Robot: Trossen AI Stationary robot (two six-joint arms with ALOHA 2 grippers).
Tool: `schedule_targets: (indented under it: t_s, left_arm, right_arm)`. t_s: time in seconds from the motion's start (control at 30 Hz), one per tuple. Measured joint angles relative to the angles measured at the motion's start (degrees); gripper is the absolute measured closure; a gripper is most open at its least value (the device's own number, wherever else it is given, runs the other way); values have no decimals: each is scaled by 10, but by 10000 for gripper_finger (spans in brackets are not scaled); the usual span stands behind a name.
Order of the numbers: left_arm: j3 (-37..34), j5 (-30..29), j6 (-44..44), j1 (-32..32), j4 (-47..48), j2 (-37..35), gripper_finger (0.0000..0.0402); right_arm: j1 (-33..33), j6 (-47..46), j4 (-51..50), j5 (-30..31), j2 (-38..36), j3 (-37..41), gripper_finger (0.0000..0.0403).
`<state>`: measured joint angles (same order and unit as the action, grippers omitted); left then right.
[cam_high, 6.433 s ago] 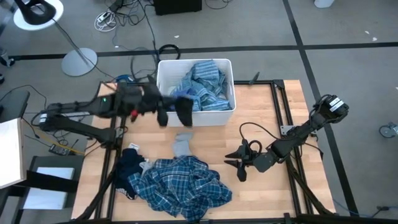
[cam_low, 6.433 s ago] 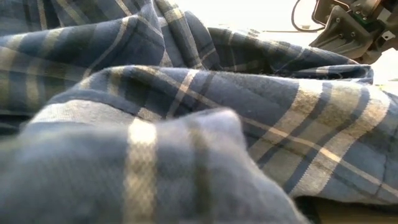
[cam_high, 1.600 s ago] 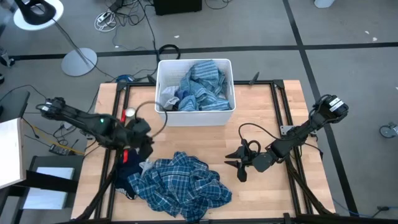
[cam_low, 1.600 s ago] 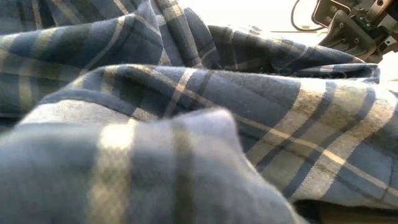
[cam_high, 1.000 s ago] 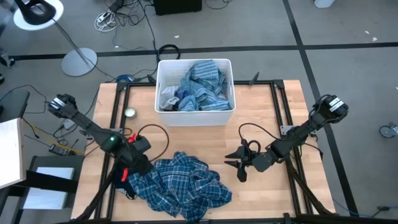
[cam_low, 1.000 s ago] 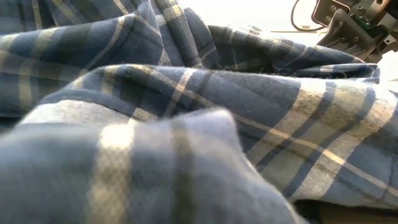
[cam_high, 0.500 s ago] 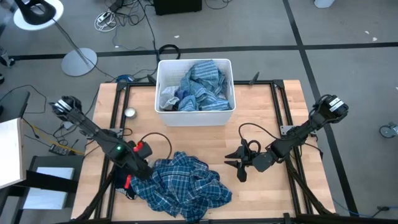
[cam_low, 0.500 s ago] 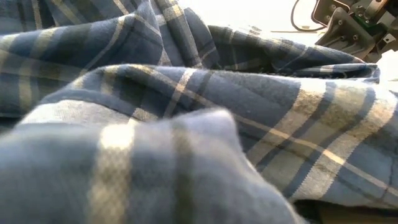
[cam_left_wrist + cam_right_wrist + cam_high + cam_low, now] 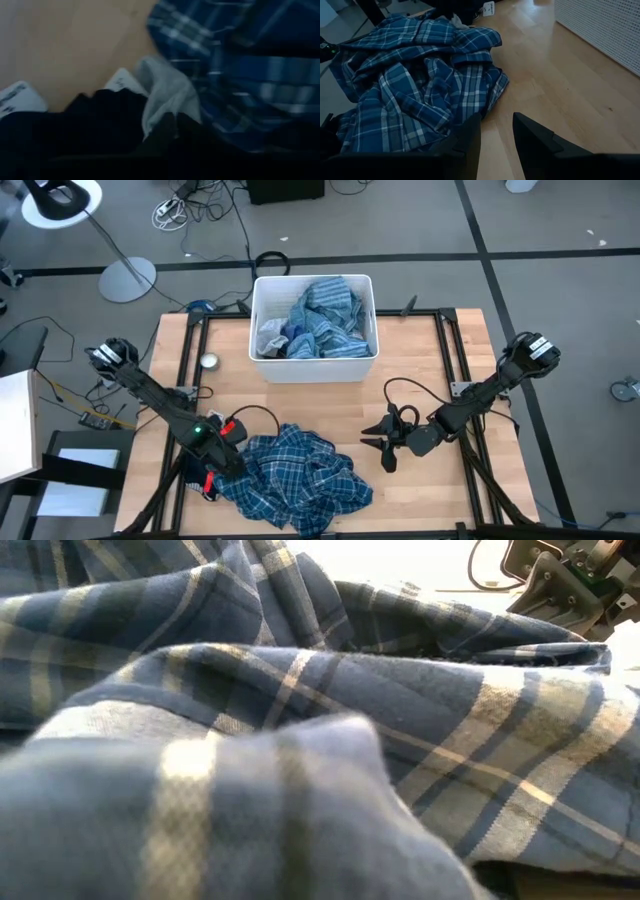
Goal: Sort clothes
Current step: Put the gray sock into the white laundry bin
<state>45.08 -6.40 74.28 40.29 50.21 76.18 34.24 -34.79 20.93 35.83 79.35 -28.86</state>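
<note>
Plaid shirt [image 9: 295, 480] lies crumpled at the table's [image 9: 420, 390] 6 o'clock edge. Left claw [image 9: 222, 463] is at the grey cloth by the shirt's 9 o'clock side, grip unclear. Right claw [image 9: 377, 442], open and empty, waits at the shirt's 3 o'clock.

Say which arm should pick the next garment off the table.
Left. Its pincer is already down at the pile's edge, over the grey cloth between the navy garment and the plaid shirt. The right pincer waits open above bare wood, apart from the pile.
</note>
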Motion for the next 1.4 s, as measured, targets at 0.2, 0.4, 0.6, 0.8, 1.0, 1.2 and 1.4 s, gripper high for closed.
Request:
schedule_targets:
  t_s: [0.2,0.4,0.6,0.8,1.0,1.2,1.4]
  left_arm:
    - [17,3,-23,0,-10,0,399]
    - [68,-23,-81,0,15,0,400]
    - [150,-101,-196,-13,42,-5,401]
    - [245,-178,-304,-60,105,-5,401]
    - [331,-207,-479,-168,109,-5,401]
    - [431,-245,-633,-311,76,-5,401]
    - [515,-253,-730,-441,-20,-5,401]
  right_arm:
    - [0,0,0,0,0,0,288]
    - [0,0,0,0,0,0,288]
    - [0,4,0,0,0,0,288]
    - [0,4,0,0,0,0,288]
    - [0,4,0,0,0,0,288]
    - [-1,4,0,0,0,0,288]
    - [-2,4,0,0,0,0,288]
